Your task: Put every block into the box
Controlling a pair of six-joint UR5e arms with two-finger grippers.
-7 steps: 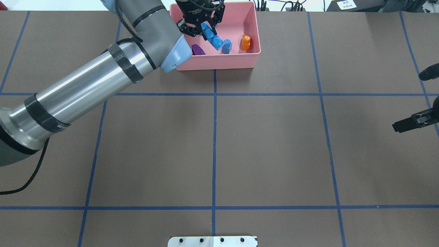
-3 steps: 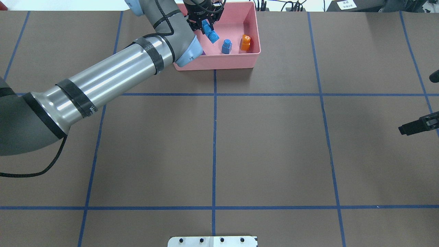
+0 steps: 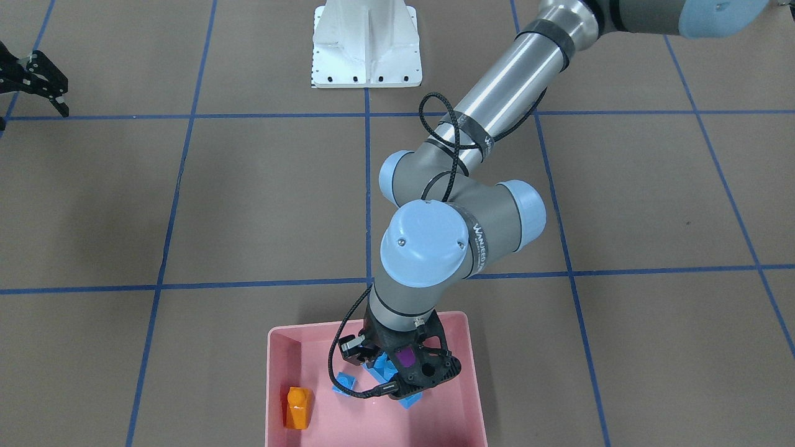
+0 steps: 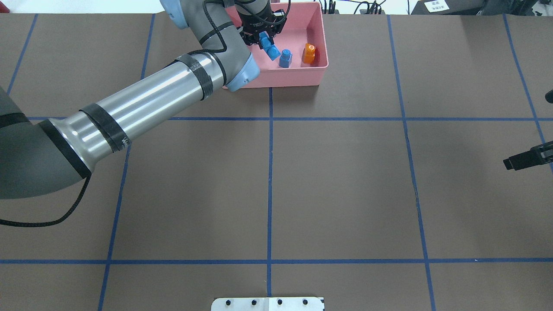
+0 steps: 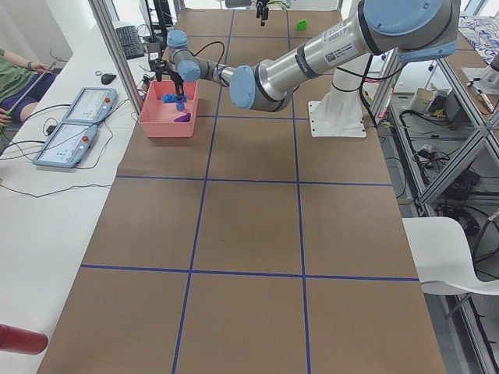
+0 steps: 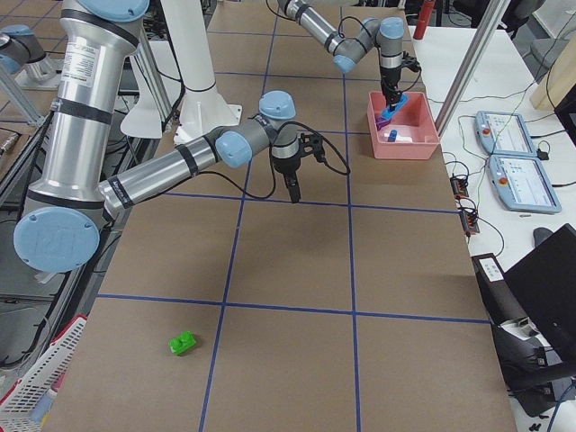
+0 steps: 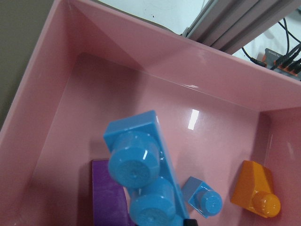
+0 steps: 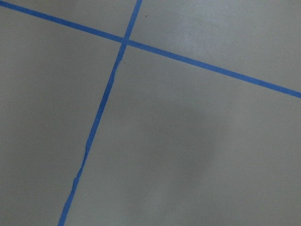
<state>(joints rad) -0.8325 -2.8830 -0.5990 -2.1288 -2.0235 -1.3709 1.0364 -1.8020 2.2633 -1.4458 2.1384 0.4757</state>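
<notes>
Two arms are in view. The left arm stretches far across the table, with its wrist joints folded over so the left gripper points down into the pink box, which sits at the table edge farthest from the robot base. The fingers are clenched on one end of the long blue block. The block hangs tilted inside the box with its studs facing the wrist camera.

The small blue cube stands on the box floor just beside the block's free end; whether the two touch cannot be told. The orange block lies near the box's side wall, apart from the cube. The purple wedge lies on the box floor, partly under the long blue block. The green block lies on the open table, well apart from the box.

The right arm is bent, with the right gripper pointing straight down above the table, well away from the box. Its wrist camera sees only brown surface crossed by blue tape lines.

In the overhead view the left arm covers the purple wedge and one corner of the box. In the front-facing view the gripper body hides most of the blue pieces. The left wrist view cuts off the held end of the long blue block, so the fingers themselves do not show there. The right gripper is cut by the frame edge or small wherever it appears, so whether its fingers are spread or closed cannot be told.
</notes>
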